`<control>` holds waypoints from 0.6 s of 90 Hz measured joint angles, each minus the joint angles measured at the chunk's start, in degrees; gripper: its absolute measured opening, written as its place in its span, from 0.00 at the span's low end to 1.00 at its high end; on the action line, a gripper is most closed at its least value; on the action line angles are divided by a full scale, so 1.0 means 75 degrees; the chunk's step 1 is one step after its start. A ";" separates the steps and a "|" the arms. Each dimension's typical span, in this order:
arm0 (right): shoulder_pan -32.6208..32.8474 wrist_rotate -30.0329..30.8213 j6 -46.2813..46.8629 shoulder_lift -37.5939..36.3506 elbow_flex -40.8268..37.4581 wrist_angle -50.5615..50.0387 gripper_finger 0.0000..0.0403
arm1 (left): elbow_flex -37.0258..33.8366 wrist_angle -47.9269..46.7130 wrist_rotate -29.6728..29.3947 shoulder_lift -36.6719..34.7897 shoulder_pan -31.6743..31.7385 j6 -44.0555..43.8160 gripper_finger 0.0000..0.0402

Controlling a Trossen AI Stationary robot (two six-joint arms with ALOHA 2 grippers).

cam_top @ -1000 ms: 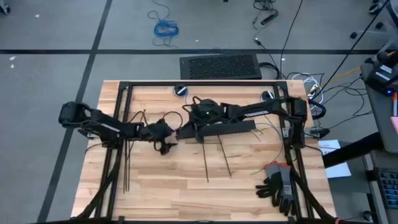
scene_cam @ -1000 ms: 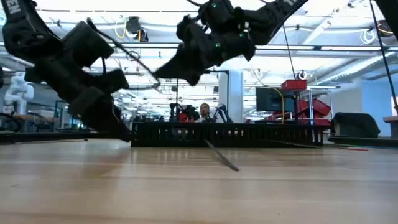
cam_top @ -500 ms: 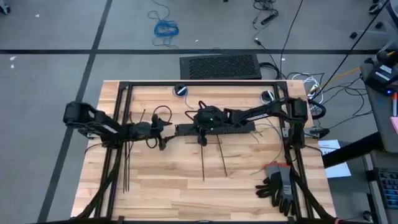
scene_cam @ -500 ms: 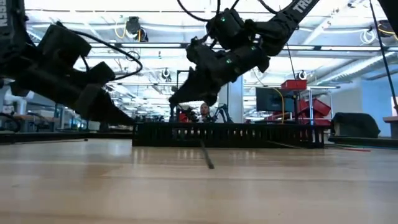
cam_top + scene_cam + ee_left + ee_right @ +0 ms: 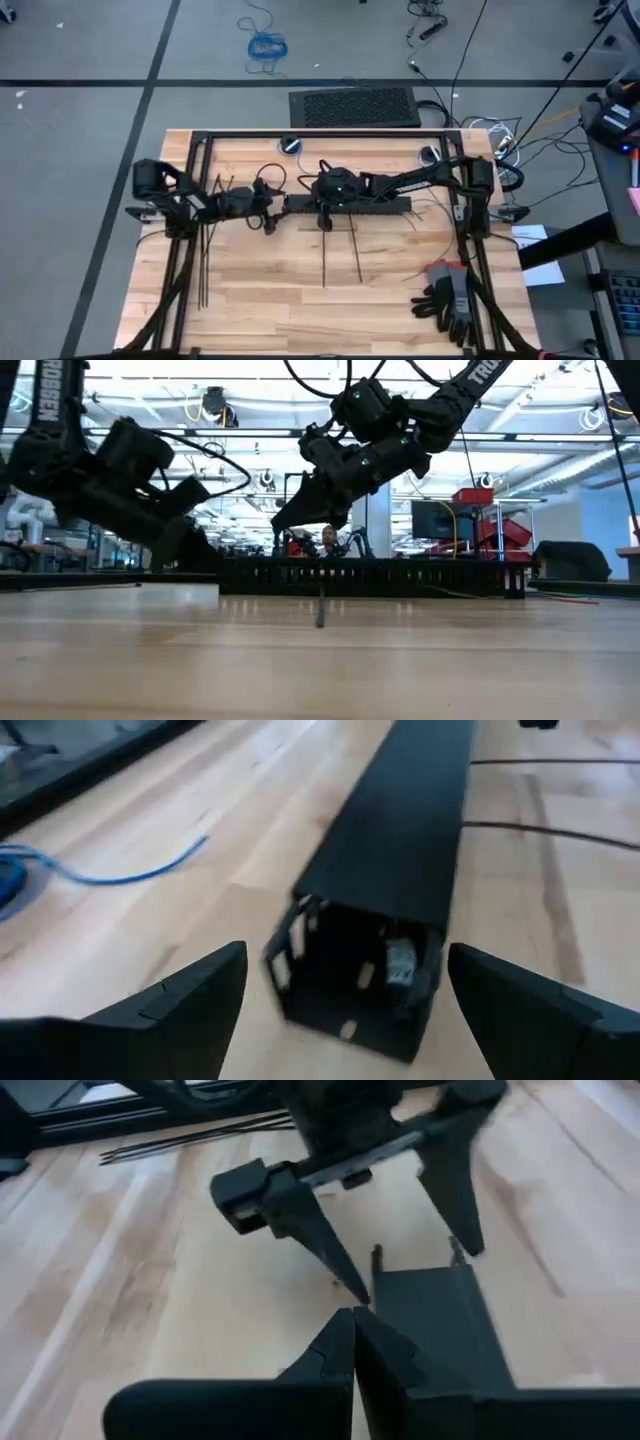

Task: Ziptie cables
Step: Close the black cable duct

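Observation:
A black slotted bar [image 5: 348,205] lies across the table's middle. Its open left end [image 5: 350,995] sits between the spread fingers of my left gripper [image 5: 345,1020], which touch nothing. My right gripper [image 5: 352,1335] is shut beside that same end [image 5: 430,1315], on its near side. Two zipties [image 5: 324,255] [image 5: 356,250] reach from the bar toward the near edge. More zipties [image 5: 204,255] lie at the left. Thin pale cables [image 5: 432,208] splay past the bar's right end, and a blue wire [image 5: 110,875] lies on the wood beside the bar. My right gripper's shut fingers [image 5: 335,1345] slant down at the near side of the bar's left end [image 5: 400,1305], pointing toward the table's left. Whether they pinch that wall or a ziptie, I cannot tell, because the fingers hide the spot. The bar rests flat on the table.
Black frame rails [image 5: 190,200] [image 5: 462,215] run along the table's left, right and far sides. Black and grey gloves [image 5: 450,295] lie at the near right. Two round fittings [image 5: 291,145] [image 5: 430,153] sit near the far rail.
The bar has turned from slanting to parallel with the table's far edge, its left end swinging toward that edge. The ziptie sticking out of it has swung with it and now points straight at the near edge. My left gripper has moved toward the far edge, in line with the bar's left end.

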 joint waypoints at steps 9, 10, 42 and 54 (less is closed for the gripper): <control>0.0006 -0.0024 -0.0081 0.0000 0.0000 -0.0020 0.00 | 0.0226 -0.0003 0.0313 0.0355 0.0111 -0.0005 0.85; 0.0006 -0.0024 -0.0083 0.0000 0.0000 -0.0024 0.00 | 0.0241 -0.0003 0.0329 0.0390 0.0114 -0.0006 0.85; -0.0003 -0.0150 -0.0264 0.0000 0.0001 -0.0149 0.00 | 0.0271 0.0274 0.0358 0.1340 0.0114 -0.0296 0.73; -0.0003 -0.0225 -0.0330 0.0000 0.0003 -0.0184 0.00 | 0.0258 0.0480 0.0337 0.1414 0.0097 -0.0359 0.70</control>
